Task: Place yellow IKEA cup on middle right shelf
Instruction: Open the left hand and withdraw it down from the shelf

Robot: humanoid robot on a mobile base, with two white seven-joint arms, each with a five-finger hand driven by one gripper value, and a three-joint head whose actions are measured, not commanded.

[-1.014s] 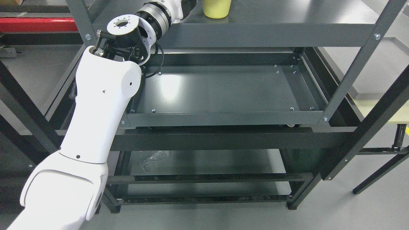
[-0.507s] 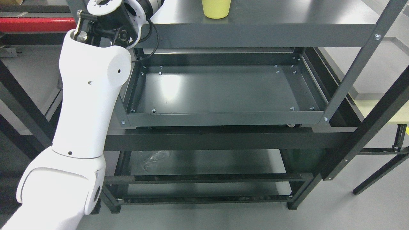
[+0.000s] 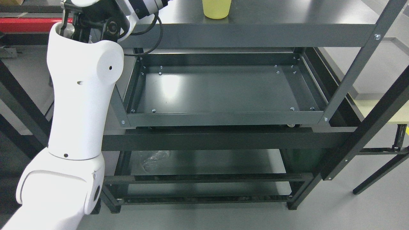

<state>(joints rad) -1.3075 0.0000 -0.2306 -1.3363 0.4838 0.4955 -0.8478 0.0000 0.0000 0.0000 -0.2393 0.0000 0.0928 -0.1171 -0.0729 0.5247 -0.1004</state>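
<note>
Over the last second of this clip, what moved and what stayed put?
The left arm swung toward the picture's left and upward: its wrist, which a second ago was beside the yellow cup on the top shelf, has drawn away from it, and the hand is now out of view above the top edge. The cup has not moved, standing upright and untouched. The middle shelf is unchanged.

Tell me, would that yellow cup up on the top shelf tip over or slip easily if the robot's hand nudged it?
Probably yes. The yellow cup looks like thin, smooth plastic, so likely light and stiff. Its visible base narrows downward, so a sideways nudge may tip it. It stands on the bare, glossy metal top shelf, so it could also slide. Its top is cut off by the picture, so whether it holds anything cannot be told.
</note>
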